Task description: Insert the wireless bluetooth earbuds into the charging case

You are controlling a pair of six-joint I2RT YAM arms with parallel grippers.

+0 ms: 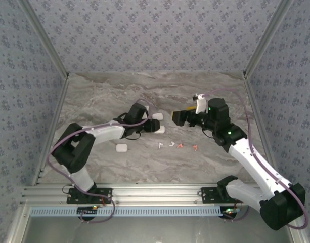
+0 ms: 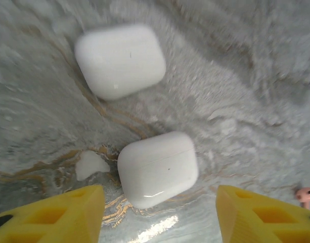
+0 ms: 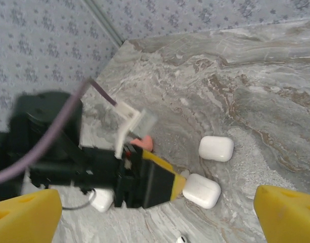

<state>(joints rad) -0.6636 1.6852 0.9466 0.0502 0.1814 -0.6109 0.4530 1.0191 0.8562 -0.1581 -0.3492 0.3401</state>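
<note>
Lying closed just ahead of the left gripper (image 2: pixel 160 195), whose jaws are spread apart, the near case (image 2: pixel 157 169) is centred between them, while the earbuds (image 1: pixel 171 144) are strewn rightward, below the wide-open right gripper (image 1: pixel 182 117).
</note>
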